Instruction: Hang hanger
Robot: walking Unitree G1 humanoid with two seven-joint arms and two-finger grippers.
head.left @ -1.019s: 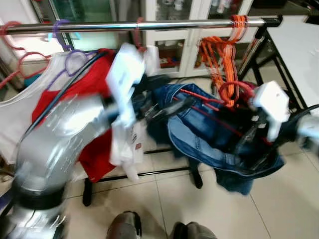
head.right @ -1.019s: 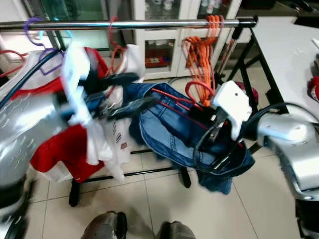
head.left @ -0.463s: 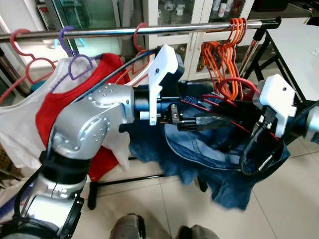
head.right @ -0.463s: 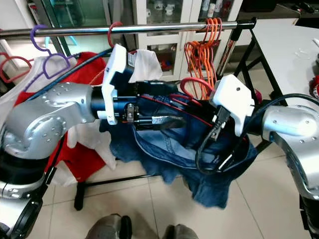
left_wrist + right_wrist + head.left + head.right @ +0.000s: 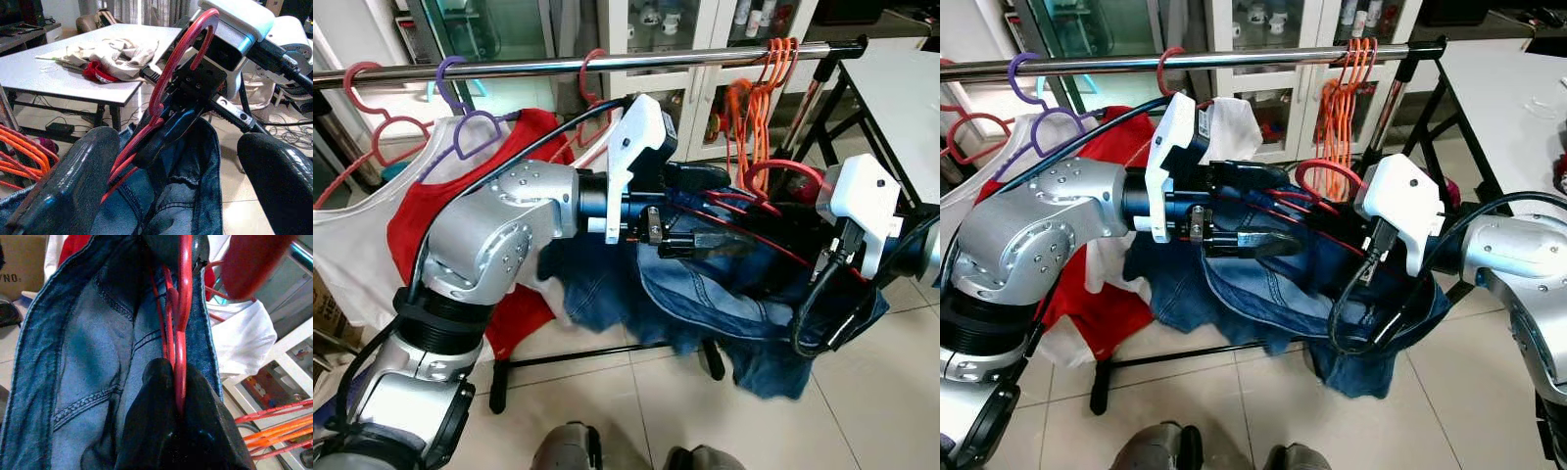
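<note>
Rail point(image 5: 607, 64) runs across before you, above both arms. On rail, left to right: shirts point(image 5: 431, 196) on hangers at your left, bunch of bare hangers point(image 5: 769, 98) toward right end. Cabinet point(image 5: 1263, 88) behind rail. Table point(image 5: 901, 88) at far right, beyond rail's end. Jeans point(image 5: 724, 294) on hanger point(image 5: 773, 176) below rail, between left gripper point(image 5: 700, 240) and right gripper point(image 5: 1337, 230). Your feet point(image 5: 1205, 452) nearest, on floor below jeans.

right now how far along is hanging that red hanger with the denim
Done: the blue denim garment sits on the red wire hanger. In hand: the right gripper is shut on its neck, the left gripper open beside it. Left: hooking it over the silver metal rail above.
</note>
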